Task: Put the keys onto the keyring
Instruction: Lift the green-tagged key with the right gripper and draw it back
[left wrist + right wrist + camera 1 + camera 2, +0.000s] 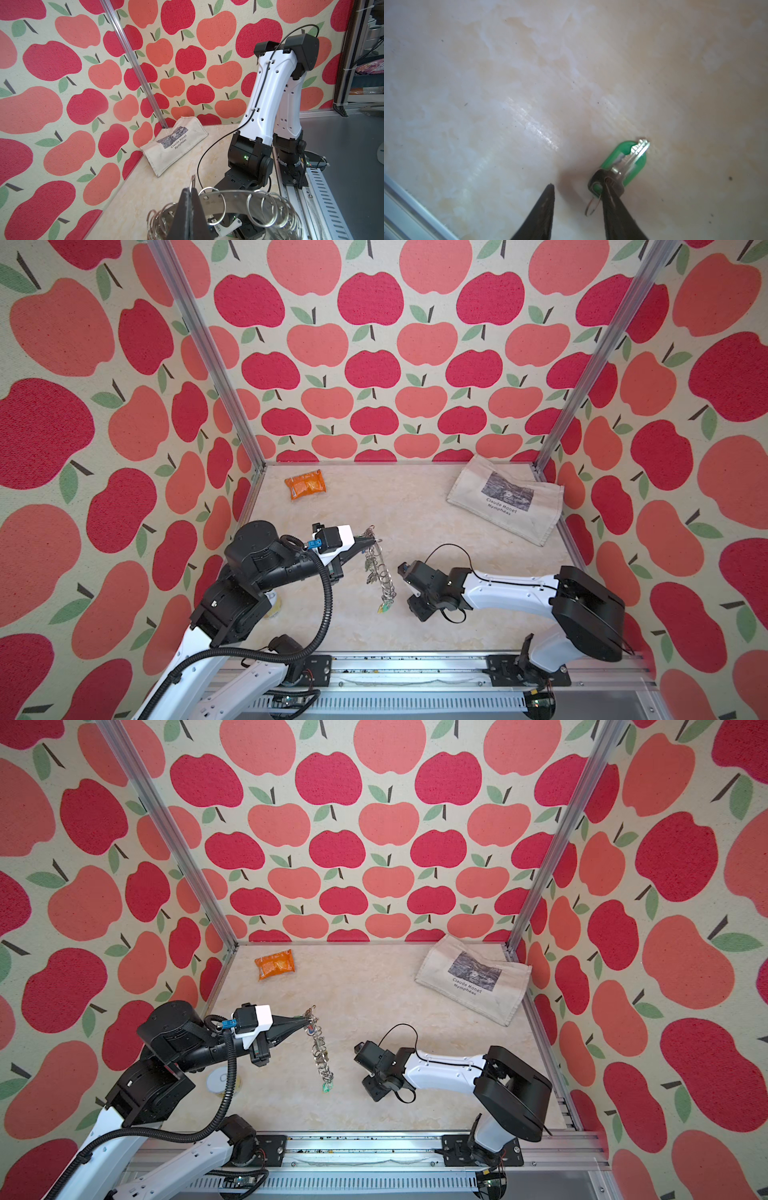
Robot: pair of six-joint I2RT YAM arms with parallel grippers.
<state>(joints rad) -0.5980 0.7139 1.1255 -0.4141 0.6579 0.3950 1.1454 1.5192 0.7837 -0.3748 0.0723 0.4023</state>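
My left gripper (371, 538) (306, 1020) (190, 190) is shut on the rim of the keyring (376, 568) (320, 1052) (228, 199). The keyring hangs from it edge-on above the table, and its grey metal band is lined with several wire rings. A silver key with a green tag (385, 608) (327, 1087) (632, 158) dangles at its lower end on a small wire ring. My right gripper (401, 572) (356, 1050) (577, 182) is just right of the keyring, open. Nothing lies between its fingers. One fingertip (607, 187) overlaps the key's head.
An orange foil packet (305, 484) (275, 964) lies at the back left. A cream tote bag (507, 499) (473, 977) (176, 145) sits in the back right corner. A round white lid (220, 1081) is partly hidden under the left arm. A metal rail (415, 668) runs along the front edge.
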